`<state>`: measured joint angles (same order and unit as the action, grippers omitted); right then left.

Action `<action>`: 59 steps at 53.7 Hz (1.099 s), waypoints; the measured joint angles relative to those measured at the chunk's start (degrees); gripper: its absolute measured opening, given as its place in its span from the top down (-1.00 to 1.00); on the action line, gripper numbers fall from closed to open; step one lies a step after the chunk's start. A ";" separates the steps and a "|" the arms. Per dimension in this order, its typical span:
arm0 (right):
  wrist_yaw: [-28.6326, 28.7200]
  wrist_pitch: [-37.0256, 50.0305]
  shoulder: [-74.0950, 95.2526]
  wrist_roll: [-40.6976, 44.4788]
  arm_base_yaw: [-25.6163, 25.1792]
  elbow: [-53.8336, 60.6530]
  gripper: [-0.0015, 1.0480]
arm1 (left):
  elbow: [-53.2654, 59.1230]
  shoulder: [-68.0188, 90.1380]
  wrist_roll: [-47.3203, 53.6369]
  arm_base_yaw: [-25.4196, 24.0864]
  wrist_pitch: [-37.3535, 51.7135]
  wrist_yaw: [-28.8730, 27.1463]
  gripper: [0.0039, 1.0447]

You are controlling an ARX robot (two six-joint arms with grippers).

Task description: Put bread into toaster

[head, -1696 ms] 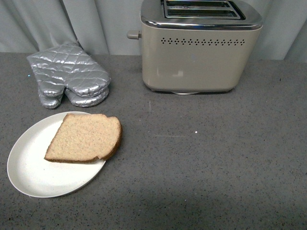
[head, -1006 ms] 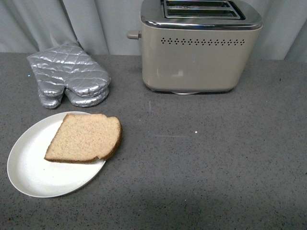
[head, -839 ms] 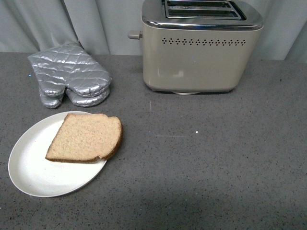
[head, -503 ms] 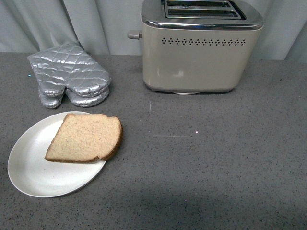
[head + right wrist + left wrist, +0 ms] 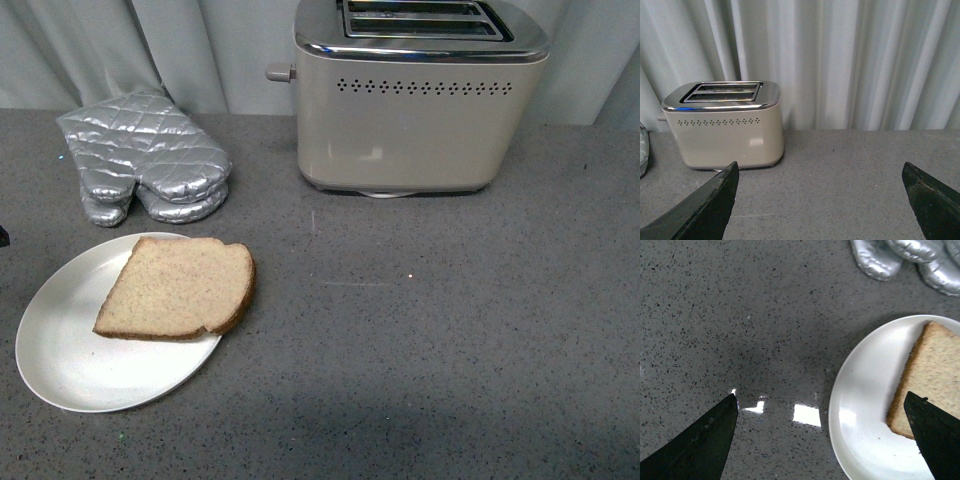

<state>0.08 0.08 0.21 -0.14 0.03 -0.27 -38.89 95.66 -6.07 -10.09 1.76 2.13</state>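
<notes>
The bread (image 5: 175, 288), a flat light-brown slice with a darker crust, lies on a white plate (image 5: 60, 360) at the front left of the grey counter. The beige toaster (image 5: 420, 100) with a chrome top and two empty slots stands at the back centre, its lever knob (image 5: 277, 73) on its left side. My left gripper (image 5: 820, 395) is open and empty above the counter beside the plate (image 5: 865, 405); one finger (image 5: 935, 435) hangs over the bread's (image 5: 935, 365) corner. My right gripper (image 5: 820, 165) is open and empty, facing the toaster (image 5: 725, 130) from a distance.
Silver quilted oven mitts (image 5: 145, 155) lie behind the plate, left of the toaster; they also show in the left wrist view (image 5: 910, 260). A grey curtain (image 5: 850, 60) hangs behind the counter. A small dark tip (image 5: 3, 236) shows at the front view's left edge.
A small dark tip has come into the front view's left edge and the plate looks more shaded. The bread, plate and toaster have not moved.
</notes>
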 joint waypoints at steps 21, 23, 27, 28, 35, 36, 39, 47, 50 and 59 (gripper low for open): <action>0.00 0.00 0.00 -0.02 0.00 0.00 -0.81 | -8.28 13.22 3.30 -1.01 -5.53 0.74 -0.88; 0.00 0.00 0.00 -0.02 0.00 0.00 -0.81 | -8.59 13.94 3.28 -0.90 -5.86 1.18 -0.88; 0.02 0.00 0.00 0.00 0.00 0.00 -0.81 | -9.84 16.06 3.43 -0.46 -6.69 1.25 -0.88; 0.02 0.00 0.00 0.00 0.00 0.00 -0.81 | -10.25 16.61 3.41 -0.33 -6.91 1.36 -0.88; 0.00 0.00 0.00 -0.02 0.00 0.00 -0.81 | -12.20 19.78 3.96 0.68 -8.11 0.98 -0.56; 0.00 0.00 0.00 -0.02 0.00 0.00 -0.81 | -12.41 20.06 3.96 0.87 -8.50 0.98 -0.49; 0.00 0.00 0.00 0.00 0.00 0.00 -0.81 | -12.96 20.94 4.13 1.53 -9.64 1.07 -0.25; 0.00 0.00 0.00 -0.02 0.00 0.00 -0.81 | -13.55 21.46 4.35 2.14 -10.60 1.11 0.24; 0.00 0.00 0.00 0.00 0.00 0.00 -0.81 | -13.60 21.46 4.37 2.36 -10.62 1.18 0.41; 0.00 0.00 0.00 -0.02 0.00 0.00 -0.81 | -13.29 21.18 3.78 3.06 -11.30 3.50 0.89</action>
<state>0.08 0.08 0.21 -0.16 0.03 -0.27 -52.18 116.84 -2.28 -7.03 -9.54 5.63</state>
